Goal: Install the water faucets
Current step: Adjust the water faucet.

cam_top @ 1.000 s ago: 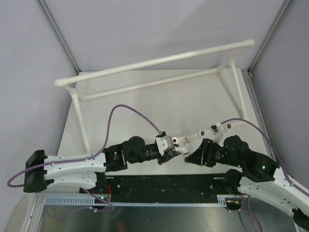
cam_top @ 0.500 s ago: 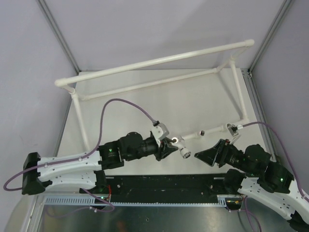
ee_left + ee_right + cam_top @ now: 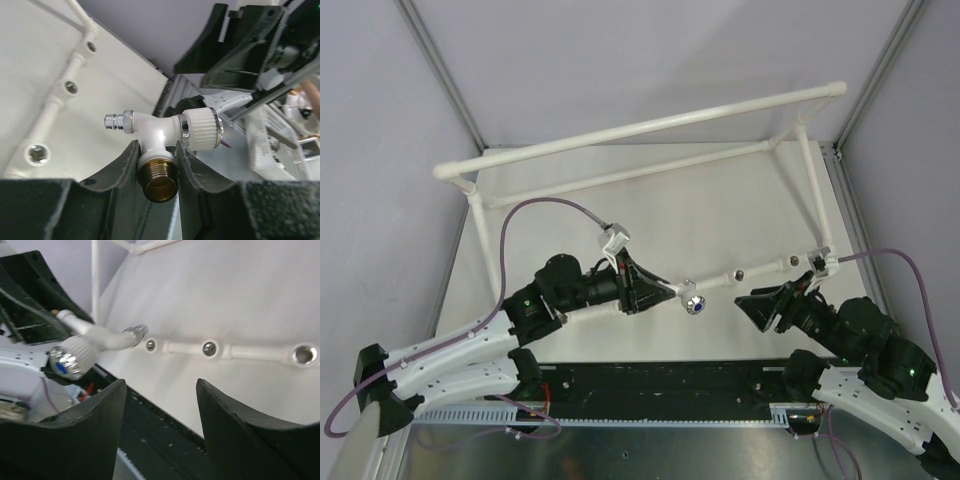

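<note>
My left gripper (image 3: 658, 287) is shut on a white water faucet (image 3: 692, 300) and holds it above the table, just in front of the middle of the front pipe. In the left wrist view the fingers (image 3: 125, 167) clamp the faucet (image 3: 155, 140) by its neck. Its brass thread points at the camera, the spout left, the ribbed knob right. My right gripper (image 3: 750, 302) is open and empty, a hand-width right of the faucet. The right wrist view shows the faucet (image 3: 95, 336) with its blue-centred knob, ahead and left of the open right gripper (image 3: 160, 400).
The front pipe carries tee sockets (image 3: 739, 272) with metal-threaded holes, seen in the right wrist view (image 3: 209, 347) and the left wrist view (image 3: 37, 154). The long white pipe frame (image 3: 650, 128) rises along the back and sides. A black rail (image 3: 660, 380) runs along the near edge.
The left arm swung back and left with the faucet, turning its blue knob cap toward the camera. The right gripper drew away to the right and stands open.
</note>
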Action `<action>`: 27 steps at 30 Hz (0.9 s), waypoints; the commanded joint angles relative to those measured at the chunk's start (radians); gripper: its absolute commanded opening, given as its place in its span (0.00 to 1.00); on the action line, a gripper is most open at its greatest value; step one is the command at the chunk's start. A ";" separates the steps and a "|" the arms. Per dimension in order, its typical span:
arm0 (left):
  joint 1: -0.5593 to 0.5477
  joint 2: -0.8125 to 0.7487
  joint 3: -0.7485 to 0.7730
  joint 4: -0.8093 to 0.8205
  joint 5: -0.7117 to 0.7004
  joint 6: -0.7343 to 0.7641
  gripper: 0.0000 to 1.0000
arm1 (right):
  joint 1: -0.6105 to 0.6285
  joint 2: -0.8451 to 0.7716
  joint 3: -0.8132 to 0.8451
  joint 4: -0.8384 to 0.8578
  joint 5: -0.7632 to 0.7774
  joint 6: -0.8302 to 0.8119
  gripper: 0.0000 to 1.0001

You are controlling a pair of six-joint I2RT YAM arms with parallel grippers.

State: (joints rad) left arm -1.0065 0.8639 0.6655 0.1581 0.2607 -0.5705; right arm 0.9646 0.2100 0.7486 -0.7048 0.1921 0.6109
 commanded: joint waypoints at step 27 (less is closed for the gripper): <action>0.007 -0.028 0.063 0.153 0.041 -0.422 0.00 | 0.035 -0.022 -0.151 0.527 -0.401 -0.730 0.66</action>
State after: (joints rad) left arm -1.0046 0.8238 0.6807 0.2184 0.2768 -0.9447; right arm 0.9802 0.1749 0.6060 -0.2657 -0.1440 -0.0463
